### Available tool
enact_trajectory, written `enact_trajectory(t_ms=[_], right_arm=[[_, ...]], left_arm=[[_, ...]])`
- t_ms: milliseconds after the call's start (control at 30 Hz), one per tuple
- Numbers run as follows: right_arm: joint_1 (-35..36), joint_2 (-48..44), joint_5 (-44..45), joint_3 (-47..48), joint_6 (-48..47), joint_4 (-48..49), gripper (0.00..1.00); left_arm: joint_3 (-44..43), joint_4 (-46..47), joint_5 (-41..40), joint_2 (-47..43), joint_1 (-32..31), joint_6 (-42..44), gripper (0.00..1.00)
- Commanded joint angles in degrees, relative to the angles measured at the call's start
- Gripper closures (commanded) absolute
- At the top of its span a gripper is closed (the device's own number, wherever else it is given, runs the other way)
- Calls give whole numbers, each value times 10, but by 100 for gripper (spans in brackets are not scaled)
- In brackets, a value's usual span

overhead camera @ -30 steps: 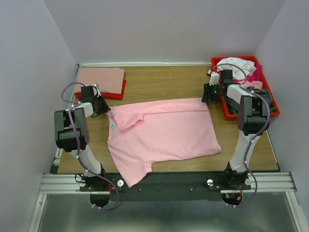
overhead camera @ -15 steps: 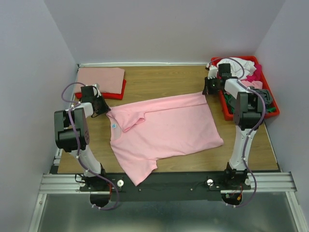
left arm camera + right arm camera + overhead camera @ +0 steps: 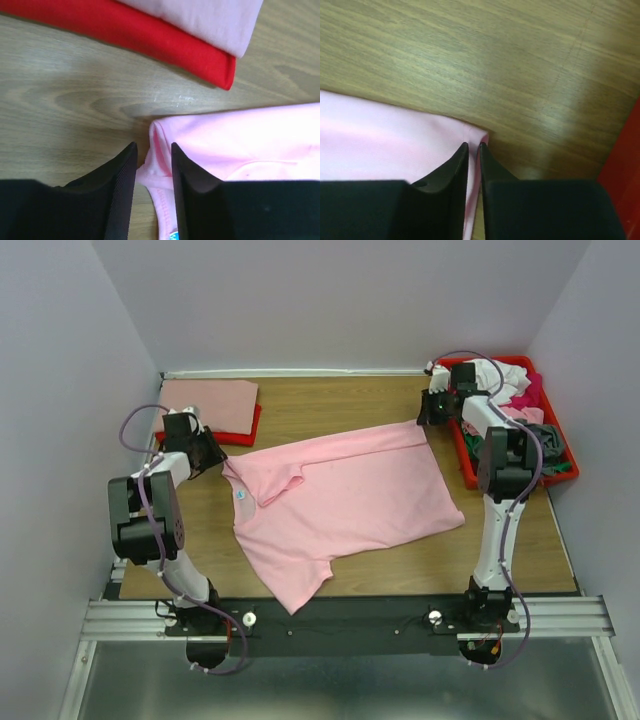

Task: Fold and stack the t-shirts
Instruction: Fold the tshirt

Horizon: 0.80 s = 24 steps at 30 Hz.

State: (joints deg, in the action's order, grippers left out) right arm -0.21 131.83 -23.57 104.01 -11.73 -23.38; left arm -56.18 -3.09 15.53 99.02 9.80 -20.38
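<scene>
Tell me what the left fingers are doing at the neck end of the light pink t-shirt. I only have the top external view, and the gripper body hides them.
Observer: In the left wrist view, the left gripper has its jaws apart. A raised fold of the light pink t-shirt stands in the gap without filling it.
Operator: And the right one, at the far corner by the tray?
Observer: In the right wrist view, the right gripper has its jaws almost closed, and they pinch the hem right at the shirt's corner.
</scene>
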Motion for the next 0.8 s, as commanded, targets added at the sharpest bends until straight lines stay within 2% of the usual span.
enact_trajectory(t_ms=[0,67,167,233,267,300,333,367,400,433,467,533,567,600,633,667,700,733,767], right_arm=[[0,4,-3,30,2,-5,69],[1,-13,-10,41,1,-7,49],[0,-44,-17,57,-1,-17,37],[1,-82,-46,54,-9,-25,30],[0,-98,-66,50,-15,-40,23],[1,-118,-89,40,-39,-49,19],[1,-139,-116,30,-55,-58,15],[0,-186,-188,-7,-76,-82,8],[0,-211,-224,-30,-129,-96,4],[13,-238,-260,-55,-160,-110,0],[17,-301,-329,-125,-233,-142,0],[43,-374,-391,-218,-286,-155,0],[56,-407,-401,-297,-309,-161,0],[70,-471,-408,-342,-359,-168,0],[106,-500,-408,-374,-379,-175,0],[124,-524,-399,-401,-398,-179,0],[138,-552,-394,-452,-404,-179,0],[150,-590,-385,-470,-406,-178,0],[151,-610,-372,-486,-407,-178,1]], left_arm=[[-4,22,-34,-58,5,-4,52],[-4,25,-41,-106,6,-4,43],[-11,24,-56,-185,5,8,36],[-12,25,-52,-254,5,15,25],[-11,27,-46,-275,5,13,17],[-6,28,-10,-296,6,9,2],[-4,28,19,-311,6,3,2],[-5,28,51,-331,6,-5,2],[-4,17,117,-337,6,-28,2],[-1,11,147,-346,6,-44,3],[4,-12,186,-349,4,-57,7],[7,-50,193,-369,-28,-78,16],[8,-73,184,-378,-56,-74,18],[8,-130,137,-387,-89,-70,19],[10,-157,112,-407,-168,-69,21],[16,-180,88,-420,-203,-80,23],[33,-223,47,-431,-236,-94,26],[44,-243,27,-461,-295,-140,34],[59,-262,8,-479,-321,-168,37]])
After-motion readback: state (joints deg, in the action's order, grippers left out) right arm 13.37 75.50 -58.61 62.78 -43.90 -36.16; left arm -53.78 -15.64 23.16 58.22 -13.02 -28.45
